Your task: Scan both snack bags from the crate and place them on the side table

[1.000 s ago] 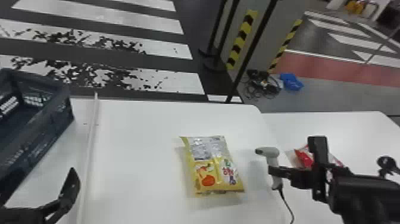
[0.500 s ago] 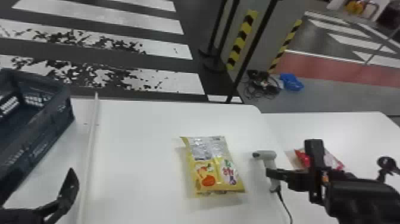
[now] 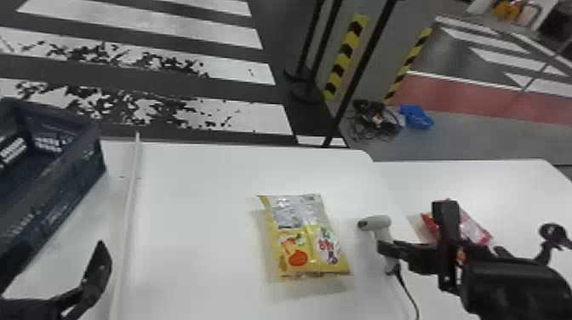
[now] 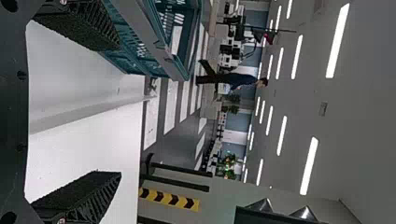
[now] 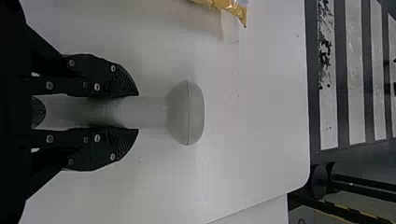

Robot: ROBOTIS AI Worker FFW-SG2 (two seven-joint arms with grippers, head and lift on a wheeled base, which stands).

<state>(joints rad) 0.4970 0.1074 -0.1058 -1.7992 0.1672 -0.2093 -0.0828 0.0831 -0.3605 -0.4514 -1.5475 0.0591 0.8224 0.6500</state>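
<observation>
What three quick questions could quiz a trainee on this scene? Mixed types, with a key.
1. True or false: the right gripper grips the scanner.
2. Where does the red snack bag lie? a) in the crate b) on the side table c) on the floor
3. Fill in: the left gripper has its fingers ____ (apart or together).

Key: 1 true; 2 b; 3 apart

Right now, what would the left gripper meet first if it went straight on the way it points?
Likely the crate: one finger of the left gripper lines up with its wall, while the gap faces bare table. Depth is unclear.
</observation>
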